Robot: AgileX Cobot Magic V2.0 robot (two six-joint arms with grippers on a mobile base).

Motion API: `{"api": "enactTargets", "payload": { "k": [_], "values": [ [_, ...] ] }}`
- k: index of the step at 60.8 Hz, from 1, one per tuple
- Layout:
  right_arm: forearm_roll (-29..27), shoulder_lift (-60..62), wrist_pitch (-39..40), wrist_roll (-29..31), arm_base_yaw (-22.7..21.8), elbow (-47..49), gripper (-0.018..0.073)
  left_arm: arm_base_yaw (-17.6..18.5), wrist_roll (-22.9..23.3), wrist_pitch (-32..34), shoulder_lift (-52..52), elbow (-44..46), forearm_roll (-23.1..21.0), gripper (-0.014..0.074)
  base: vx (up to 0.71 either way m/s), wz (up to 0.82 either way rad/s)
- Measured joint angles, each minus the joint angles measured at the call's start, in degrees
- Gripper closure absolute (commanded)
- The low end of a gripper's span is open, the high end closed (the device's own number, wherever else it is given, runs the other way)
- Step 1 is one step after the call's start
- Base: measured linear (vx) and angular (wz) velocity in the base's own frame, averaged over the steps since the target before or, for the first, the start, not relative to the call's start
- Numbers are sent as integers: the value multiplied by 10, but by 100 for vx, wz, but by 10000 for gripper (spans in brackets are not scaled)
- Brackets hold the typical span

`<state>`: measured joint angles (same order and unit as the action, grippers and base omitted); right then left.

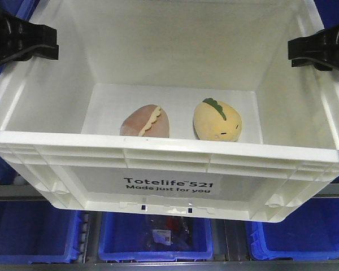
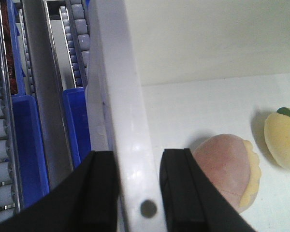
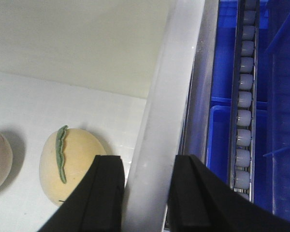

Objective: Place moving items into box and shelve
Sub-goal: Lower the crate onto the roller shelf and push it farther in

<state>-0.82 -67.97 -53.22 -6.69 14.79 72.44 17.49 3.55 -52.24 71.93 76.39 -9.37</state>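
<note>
The white box (image 1: 169, 186), printed "Totelife 521", is held between my two grippers, with blue bins showing beneath it. On its floor lie the two moving items: a pinkish-brown plush (image 1: 146, 122) with a cream seam and a yellow plush (image 1: 217, 120) with a green leaf. My left gripper (image 1: 50, 49) clamps the left rim. In the left wrist view that gripper (image 2: 140, 193) straddles the rim (image 2: 125, 121), with the pinkish plush (image 2: 227, 169) beside its inner finger. My right gripper (image 1: 295, 52) grips the right rim, and in its wrist view the gripper (image 3: 147, 193) straddles the rim (image 3: 164, 121) next to the yellow plush (image 3: 72, 164).
Blue plastic bins (image 1: 155, 234) stand on the shelf level below the box, one holding dark packaged goods. Grey metal shelf rails (image 1: 5, 192) run behind the box. Roller tracks (image 2: 0, 121) (image 3: 244, 96) and more blue bins (image 3: 222, 140) lie along both sides.
</note>
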Motion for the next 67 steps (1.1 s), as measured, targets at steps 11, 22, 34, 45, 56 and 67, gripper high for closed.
{"api": "enactTargets", "payload": {
  "k": [11,22,34,45,56,67],
  "values": [
    [0,-14,0,0,0,0,564,0,0,0,4,0,2,603,0,0],
    [3,-53,3,0,0,0,564,0,0,1,32,0,7,603,0,0],
    [22,-97,50,0,-1,0,564,-1,0,24,79,0,9,603,0,0],
    [44,-132,144,0,-6,-1,564,-2,0,101,121,0,13,603,0,0],
    [58,-175,256,2,-10,-1,564,-7,-11,217,157,0,22,603,0,0],
    [59,-222,321,4,-15,-1,560,-12,-13,269,201,0,24,603,0,0]
  ]
}}
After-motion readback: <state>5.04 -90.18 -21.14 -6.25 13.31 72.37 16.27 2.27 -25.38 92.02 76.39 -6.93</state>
